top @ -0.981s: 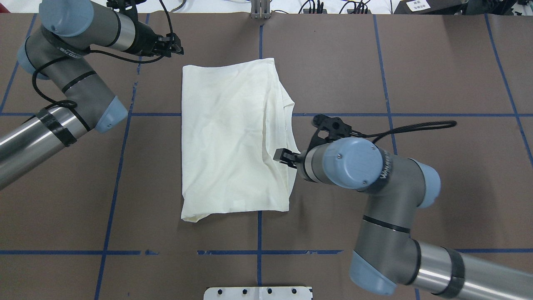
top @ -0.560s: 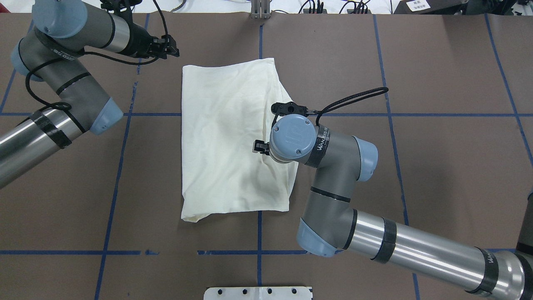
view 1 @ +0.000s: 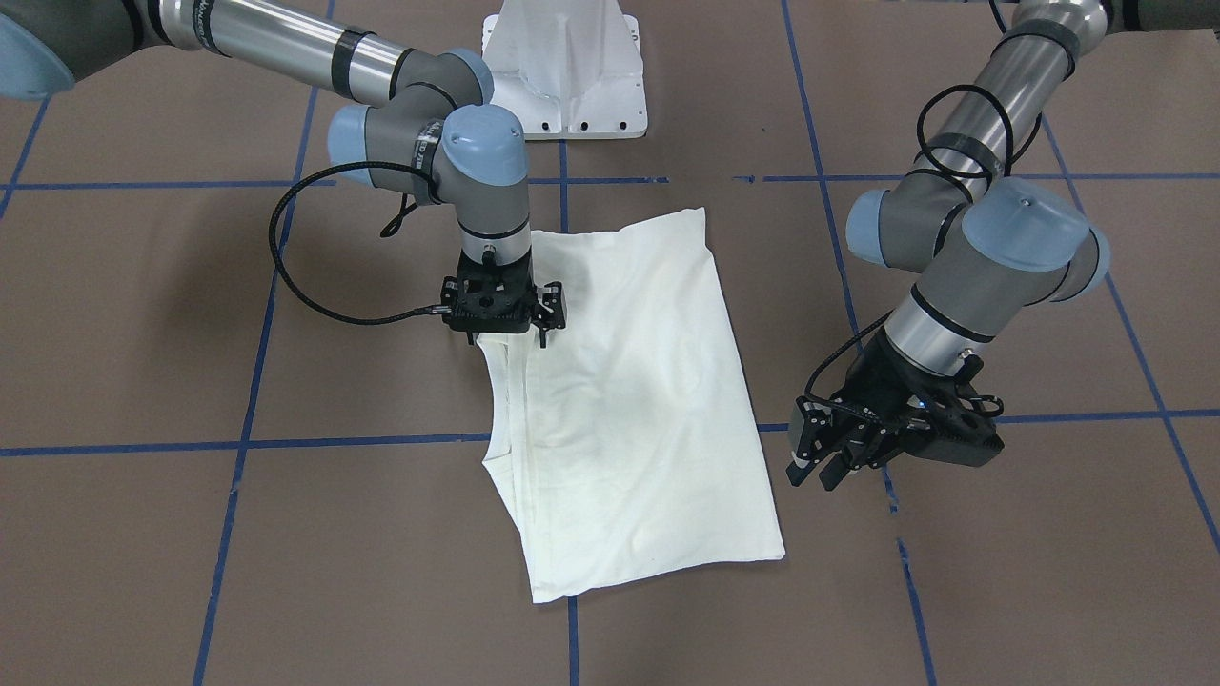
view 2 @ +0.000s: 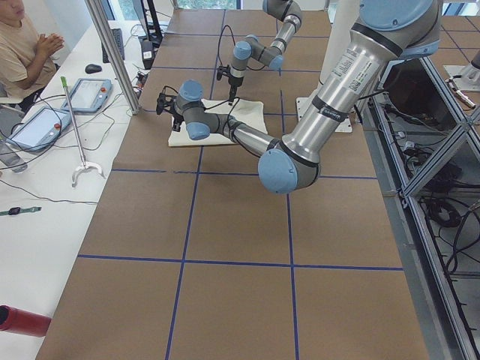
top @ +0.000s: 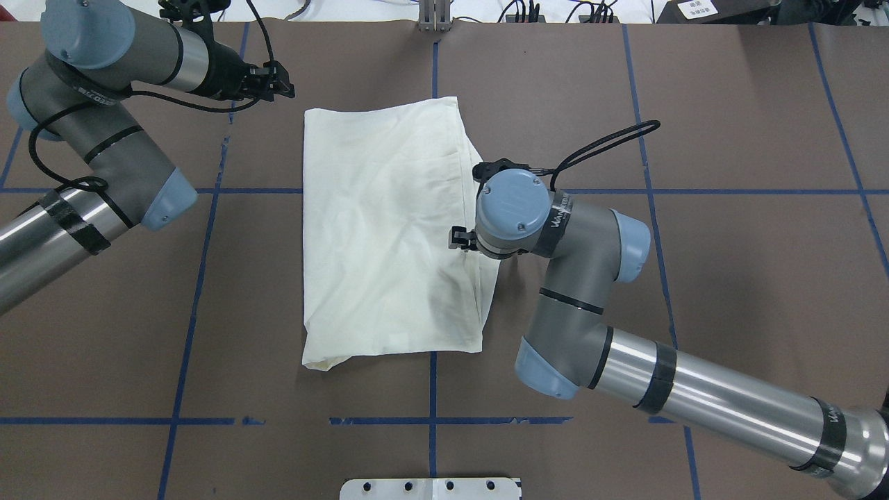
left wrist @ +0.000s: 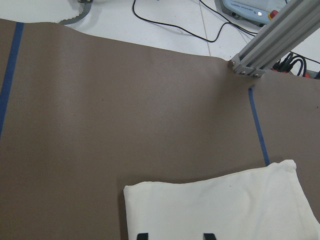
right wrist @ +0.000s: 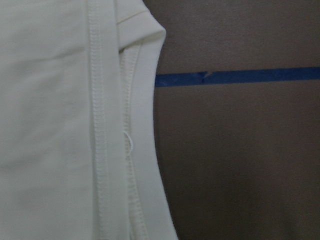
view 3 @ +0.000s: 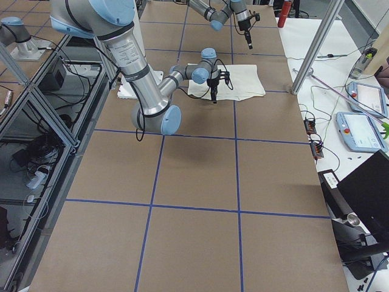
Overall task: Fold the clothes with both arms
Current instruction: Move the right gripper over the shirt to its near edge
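1. The brown paper-covered counter (top: 729,104), gridded with blue tape, fills the overhead frame.
2. The right arm (top: 694,389) enters from the lower right of the overhead frame, its wrist pointing straight down. The left arm (top: 104,132) bends in from the upper left.
3. The cream shirt (top: 382,229) lies at centre frame, folded into a tall rectangle, plain side up, with its layered hems stacked along the right-hand edge.
4. The right end effector (view 1: 505,324) sits over that layered edge about halfway along. Its fingers are parted, not pinching cloth.
5. The left end effector (view 1: 815,472) hovers just off the shirt's upper-left corner in the overhead frame, fingers spread and empty.

The step appears to be taking hold for a further fold. The next move likely calls for the right end effector to pinch the layered edge, then lift and carry it.
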Robot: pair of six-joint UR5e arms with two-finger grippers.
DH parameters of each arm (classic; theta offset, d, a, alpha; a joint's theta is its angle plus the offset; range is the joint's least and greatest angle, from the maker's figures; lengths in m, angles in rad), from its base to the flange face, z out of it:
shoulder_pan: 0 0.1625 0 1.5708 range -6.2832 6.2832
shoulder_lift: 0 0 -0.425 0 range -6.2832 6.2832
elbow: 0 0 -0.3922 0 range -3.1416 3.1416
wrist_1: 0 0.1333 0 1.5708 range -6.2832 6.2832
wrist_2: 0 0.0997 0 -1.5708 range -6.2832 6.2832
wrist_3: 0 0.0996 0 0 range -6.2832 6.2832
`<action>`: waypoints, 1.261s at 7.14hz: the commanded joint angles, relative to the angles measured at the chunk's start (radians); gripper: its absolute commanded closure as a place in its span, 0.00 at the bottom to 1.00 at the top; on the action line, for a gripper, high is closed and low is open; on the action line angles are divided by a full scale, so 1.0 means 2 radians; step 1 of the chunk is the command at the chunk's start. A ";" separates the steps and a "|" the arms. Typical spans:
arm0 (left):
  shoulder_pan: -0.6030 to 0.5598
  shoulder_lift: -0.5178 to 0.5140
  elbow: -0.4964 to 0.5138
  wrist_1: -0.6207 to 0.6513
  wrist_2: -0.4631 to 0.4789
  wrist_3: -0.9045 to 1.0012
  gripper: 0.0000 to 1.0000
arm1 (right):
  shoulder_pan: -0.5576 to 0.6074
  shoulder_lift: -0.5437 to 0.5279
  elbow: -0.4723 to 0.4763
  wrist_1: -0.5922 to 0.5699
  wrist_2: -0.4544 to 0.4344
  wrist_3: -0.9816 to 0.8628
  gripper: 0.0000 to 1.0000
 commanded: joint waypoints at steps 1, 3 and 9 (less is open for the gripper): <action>0.000 0.005 -0.010 0.001 0.000 0.000 0.53 | 0.006 -0.006 0.026 -0.002 0.007 0.029 0.00; 0.000 0.006 -0.014 0.001 0.000 0.000 0.53 | -0.021 -0.015 0.073 0.003 -0.019 0.159 0.00; 0.000 0.015 -0.018 0.001 0.001 -0.001 0.53 | -0.138 -0.062 0.158 -0.002 -0.147 0.430 0.01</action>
